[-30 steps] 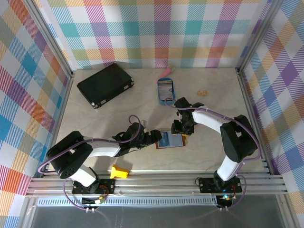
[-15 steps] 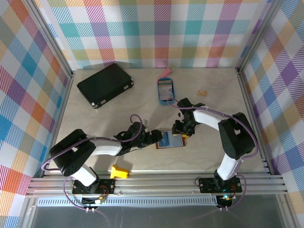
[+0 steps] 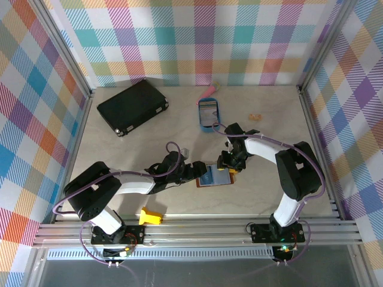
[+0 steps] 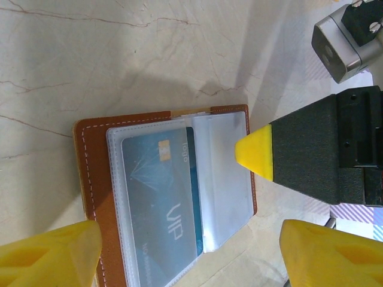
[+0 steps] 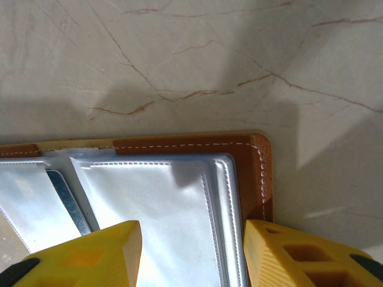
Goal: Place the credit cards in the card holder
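The card holder (image 3: 215, 177) lies open and flat on the table (image 3: 149, 143), a little right of centre and below the middle of the top view. Its brown cover faces down and its clear sleeves face up. A dark blue card (image 4: 160, 206) marked VIP sits inside the left sleeve. In the left wrist view the holder fills the lower middle, between the two yellow fingers (image 4: 51, 254) of the left gripper (image 4: 188, 239). These are spread wide and stand clear of either long edge, pinching nothing. In the top view this gripper (image 3: 192, 171) is just left of the holder. The right gripper (image 3: 229, 166) stands over the holder's upper right corner. In its own view its fingers (image 5: 90, 254) are parted at the bottom of the frame. The empty right sleeve (image 5: 155, 209) lies flat between them, with one tip over the stitched brown edge. Farther out, a blue oval tray (image 3: 208, 113) lies above the holder, a black case (image 3: 131, 106) at upper left and a yellow plastic piece (image 3: 151, 216) at the lower edge.
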Controlling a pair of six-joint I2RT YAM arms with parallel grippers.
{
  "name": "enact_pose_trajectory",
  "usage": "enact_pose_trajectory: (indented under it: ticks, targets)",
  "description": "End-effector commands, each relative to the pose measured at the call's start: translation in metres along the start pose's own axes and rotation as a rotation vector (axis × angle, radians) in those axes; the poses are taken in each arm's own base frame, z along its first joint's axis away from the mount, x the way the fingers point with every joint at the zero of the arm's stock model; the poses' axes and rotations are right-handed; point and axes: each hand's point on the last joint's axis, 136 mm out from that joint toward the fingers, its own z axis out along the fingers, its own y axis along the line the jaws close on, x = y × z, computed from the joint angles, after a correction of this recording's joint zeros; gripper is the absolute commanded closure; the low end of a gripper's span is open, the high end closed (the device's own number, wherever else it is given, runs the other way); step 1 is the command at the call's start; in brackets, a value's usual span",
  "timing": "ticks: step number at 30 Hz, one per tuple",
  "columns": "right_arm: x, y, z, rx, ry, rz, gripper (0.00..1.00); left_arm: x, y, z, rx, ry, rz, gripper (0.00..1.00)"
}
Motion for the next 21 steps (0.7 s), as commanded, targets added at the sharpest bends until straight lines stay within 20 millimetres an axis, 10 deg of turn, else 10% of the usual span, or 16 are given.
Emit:
enact_pose_trajectory:
  ticks: [1, 21]
  targets:
    - [0.0098, -0.0055, 0.0167, 0.000, 0.048, 0.026, 0.52, 0.0014, -0.0004, 0.0020, -0.021, 0.008, 0.025, 0.22]
    - [0.0117, -0.0043, 0.0184, -0.014, 0.053, 0.030, 0.52, 0.0003, 0.0014, 0.0068, -0.119, 0.024, 0.047, 0.22]
